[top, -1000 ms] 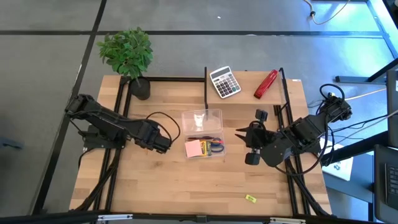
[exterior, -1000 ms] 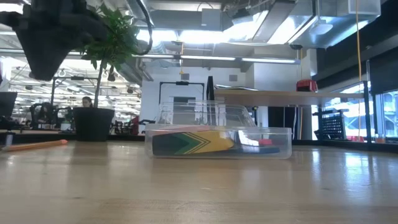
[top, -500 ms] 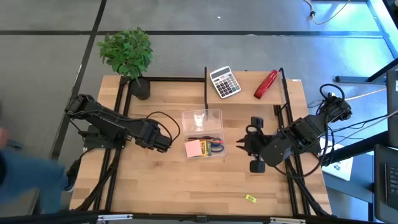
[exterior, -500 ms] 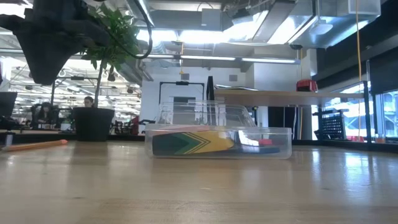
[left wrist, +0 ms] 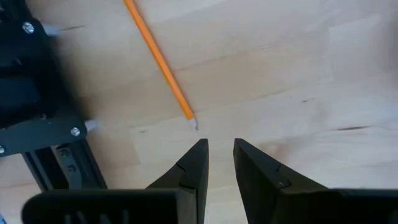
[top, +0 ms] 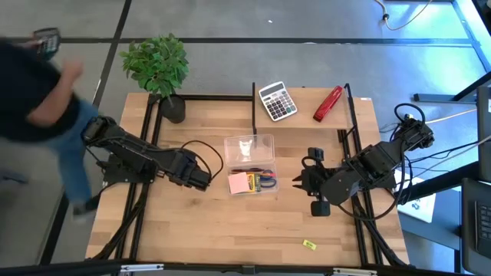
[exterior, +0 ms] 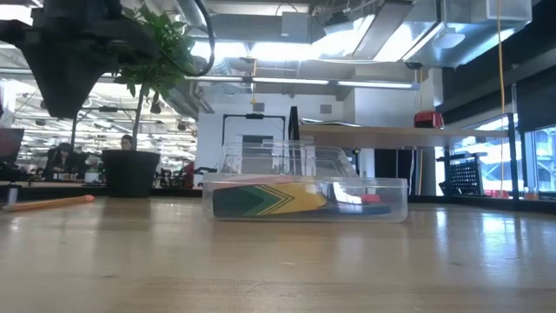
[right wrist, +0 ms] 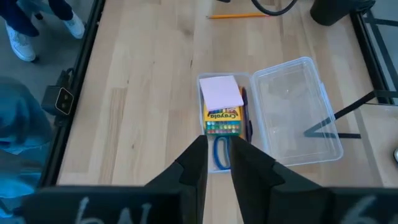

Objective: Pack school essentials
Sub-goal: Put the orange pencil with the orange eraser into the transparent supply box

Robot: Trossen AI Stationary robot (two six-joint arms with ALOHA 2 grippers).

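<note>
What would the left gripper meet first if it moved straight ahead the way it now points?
Probably the tip of the orange pencil, which lies on the table just ahead of the left gripper, slightly to one side. Its narrowly parted fingers hold nothing. How high they hang above the wood is unclear.

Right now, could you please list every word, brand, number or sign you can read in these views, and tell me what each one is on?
"Crayola": on the green-yellow crayon box lying in the clear container, read in the right wrist view.
Calculator keys and display: too small to read.
Red stapler: no legible marking.
Pink square note pad: blank as far as can be seen.
Nothing else is readable.
</note>
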